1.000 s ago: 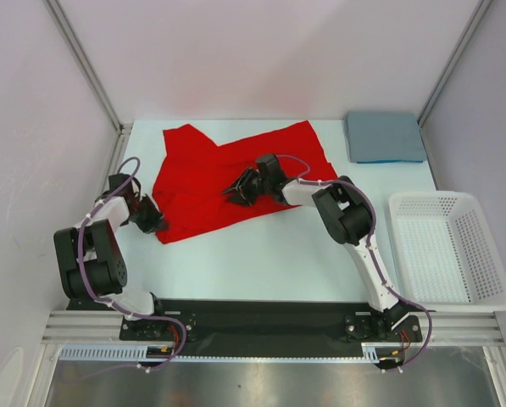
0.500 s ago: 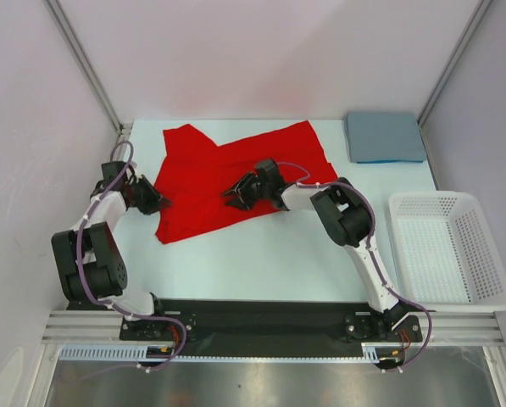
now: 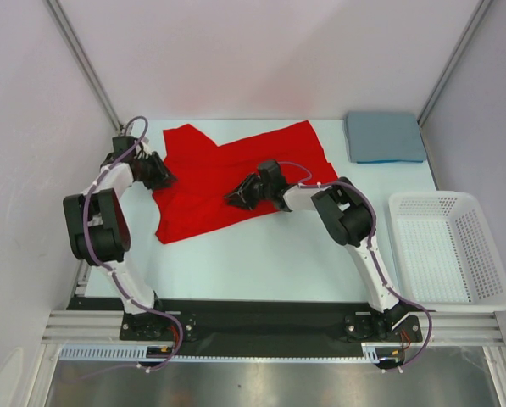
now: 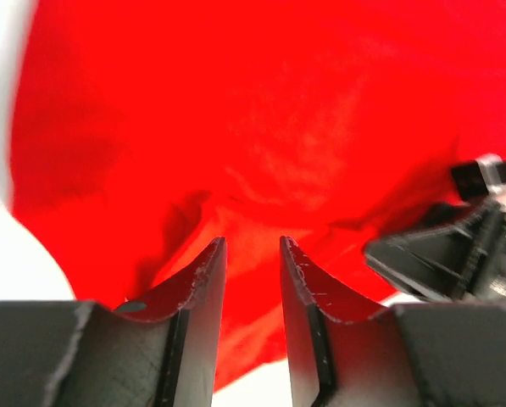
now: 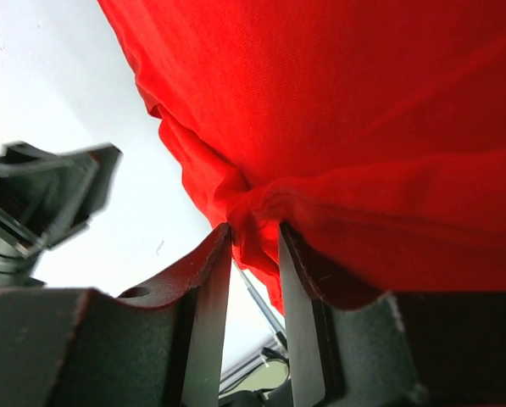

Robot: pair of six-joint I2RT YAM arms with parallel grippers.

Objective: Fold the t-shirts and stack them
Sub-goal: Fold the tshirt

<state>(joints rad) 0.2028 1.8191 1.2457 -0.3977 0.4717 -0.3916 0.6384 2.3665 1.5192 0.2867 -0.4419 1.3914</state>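
Observation:
A red t-shirt point(image 3: 227, 170) lies crumpled and partly spread on the white table; it fills the left wrist view point(image 4: 261, 110) and the right wrist view point(image 5: 363, 110). My left gripper point(image 3: 158, 174) is at the shirt's left edge, jaws a little apart with nothing between them point(image 4: 251, 250). My right gripper point(image 3: 238, 196) sits on the middle of the shirt, jaws a little apart over a bunched fold of red cloth point(image 5: 253, 231). A folded grey-blue t-shirt point(image 3: 385, 136) lies at the back right.
A white mesh basket point(image 3: 448, 248) stands at the right edge of the table. The right gripper's black body point(image 4: 456, 250) shows in the left wrist view. Metal frame posts rise at the back corners.
My left gripper has moved away from the near-left corner of the red shirt, up along its left edge toward the back. The right gripper has stayed on the shirt's middle.

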